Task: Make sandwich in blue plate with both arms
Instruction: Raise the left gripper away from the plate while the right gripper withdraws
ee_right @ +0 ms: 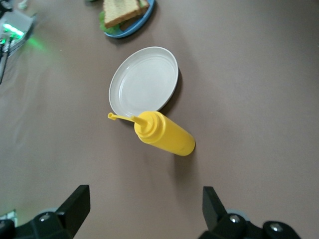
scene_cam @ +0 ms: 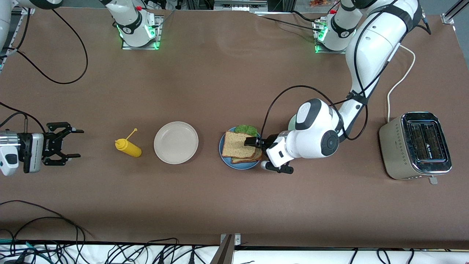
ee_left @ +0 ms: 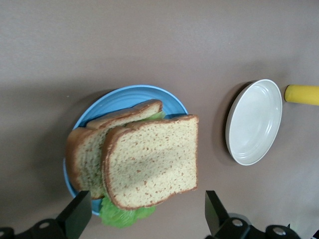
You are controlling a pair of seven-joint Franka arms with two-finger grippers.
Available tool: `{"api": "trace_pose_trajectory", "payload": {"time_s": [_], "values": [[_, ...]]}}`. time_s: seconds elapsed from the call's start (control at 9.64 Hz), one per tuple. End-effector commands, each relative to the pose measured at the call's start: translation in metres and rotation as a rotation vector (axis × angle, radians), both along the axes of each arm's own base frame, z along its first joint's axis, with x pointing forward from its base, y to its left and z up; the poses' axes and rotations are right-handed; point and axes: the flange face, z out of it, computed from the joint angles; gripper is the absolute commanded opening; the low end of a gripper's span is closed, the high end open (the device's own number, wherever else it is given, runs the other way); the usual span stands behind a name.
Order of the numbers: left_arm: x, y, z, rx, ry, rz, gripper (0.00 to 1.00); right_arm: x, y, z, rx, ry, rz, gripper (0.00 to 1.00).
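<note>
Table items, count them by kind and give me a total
Plates: 3, blue plate, white plate and green plate
Bread slices: 2
Lettuce leaf: 1
Yellow squeeze bottle: 1
Toaster: 1
Total: 8

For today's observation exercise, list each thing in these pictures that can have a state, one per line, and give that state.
Sandwich: stacked on the blue plate, top slice askew, lettuce sticking out.
Blue plate: holds the sandwich.
Beige plate: upright, nothing on it.
Mustard bottle: standing upright, cap on.
Toaster: slots with no bread.
Left claw: open, over the sandwich.
Right claw: open, waiting at the right arm's end of the table.
</note>
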Motion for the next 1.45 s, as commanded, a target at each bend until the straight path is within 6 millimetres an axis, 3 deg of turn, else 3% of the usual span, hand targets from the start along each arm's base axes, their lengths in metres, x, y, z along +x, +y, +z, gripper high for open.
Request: {"api": "trace_pose_trajectory", "payload": {"time_s": [0.0,0.41,0.62,0.93,1.14,1.35], "values": [[0.000,0.024,0.036,0.104,-0.034,-0.080,1.00,-0.014,0.030,0.070,-0.217,0.104,-0.202,1.00],[-0.015,0.054,0.099,0.251,-0.063,-0.137,1.00,-0.029,0.100,0.159,-0.483,0.195,-0.586,1.00],[-0.019,0.084,0.135,0.327,-0.051,-0.106,1.00,-0.047,0.130,0.180,-0.575,0.217,-0.702,1.00],[-0.026,0.133,0.187,0.407,-0.041,-0.061,1.00,-0.068,0.134,0.189,-0.663,0.203,-0.780,1.00],[-0.037,0.152,0.221,0.470,-0.060,-0.053,1.00,-0.087,0.121,0.188,-0.701,0.204,-0.837,1.00],[-0.052,0.165,0.249,0.537,-0.078,-0.047,1.00,-0.091,0.118,0.195,-0.737,0.208,-0.897,1.00]]}}
